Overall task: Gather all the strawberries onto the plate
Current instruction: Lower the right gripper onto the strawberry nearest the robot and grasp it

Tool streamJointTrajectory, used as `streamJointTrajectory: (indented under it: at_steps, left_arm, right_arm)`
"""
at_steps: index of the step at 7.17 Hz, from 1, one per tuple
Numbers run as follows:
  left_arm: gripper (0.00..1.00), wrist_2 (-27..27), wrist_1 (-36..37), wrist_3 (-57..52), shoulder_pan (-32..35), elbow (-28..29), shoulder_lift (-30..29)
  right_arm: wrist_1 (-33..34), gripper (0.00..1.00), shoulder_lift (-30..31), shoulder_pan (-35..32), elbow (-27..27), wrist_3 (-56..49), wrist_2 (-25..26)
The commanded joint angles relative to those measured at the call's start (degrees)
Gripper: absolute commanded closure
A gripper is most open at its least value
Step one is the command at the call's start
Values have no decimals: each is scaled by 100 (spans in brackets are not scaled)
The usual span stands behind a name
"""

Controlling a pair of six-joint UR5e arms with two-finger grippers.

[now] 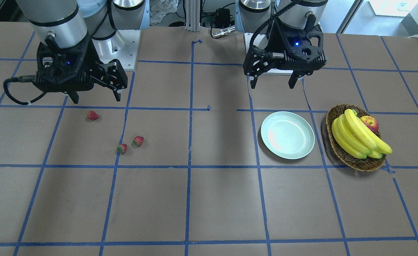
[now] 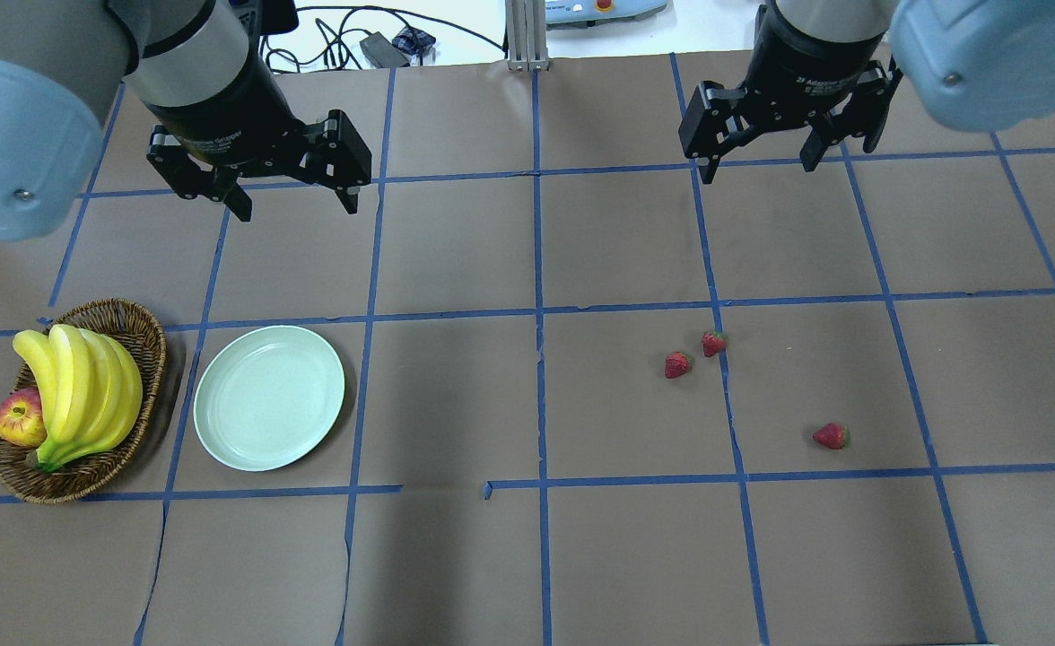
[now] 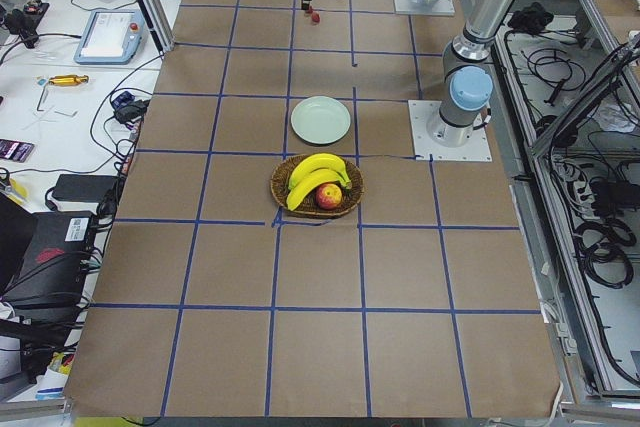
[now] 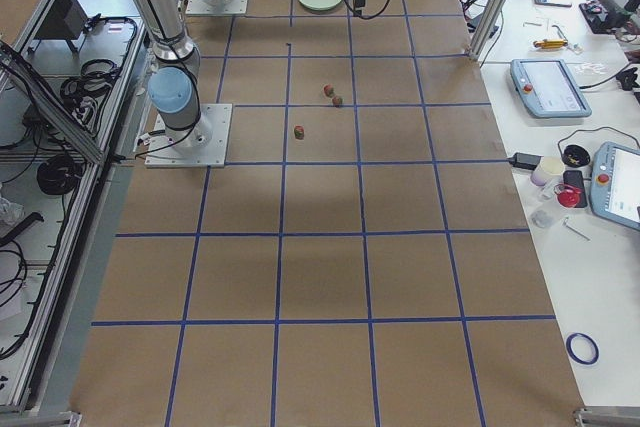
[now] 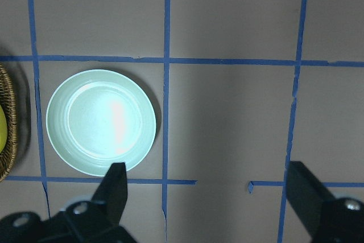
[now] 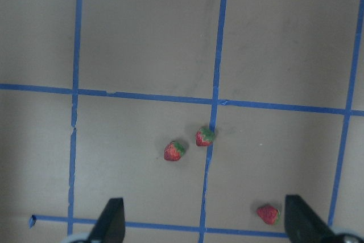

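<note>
A brown counter [image 2: 581,556] gridded with blue tape filled the overhead view. At its 3 o'clock side lay one strawberry [image 2: 678,364], a second strawberry [image 2: 714,343] near it and a third strawberry [image 2: 831,436] at their 4 o'clock. The plate [image 2: 269,397] sat well apart at 9 o'clock. A wicker basket [image 2: 146,341] of bananas [image 2: 79,386] and an apple [image 2: 18,420] stood just beside the plate. The left end effector [image 2: 296,206] and right end effector [image 2: 758,169] hovered at 12 o'clock, fingers apart.
</note>
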State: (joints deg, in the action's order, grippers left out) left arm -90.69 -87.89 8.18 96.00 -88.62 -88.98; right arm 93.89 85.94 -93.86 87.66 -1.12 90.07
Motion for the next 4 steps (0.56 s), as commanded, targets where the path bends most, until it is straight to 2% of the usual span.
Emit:
streamJointTrajectory:
  at_steps: [1,3,4]
  left_arm:
    - [0,-2,-9,-27,6,-6,3]
    - [0,-2,-9,-18,-2,-50,12]
    - [0,-2,-9,-10,6,-59,12]
  right_arm:
    - [847,0,-77,8,890,7,10]
    - [894,0,-253,218,1410,-72,159]
    - [886,1,-253,645,1638,-342,264]
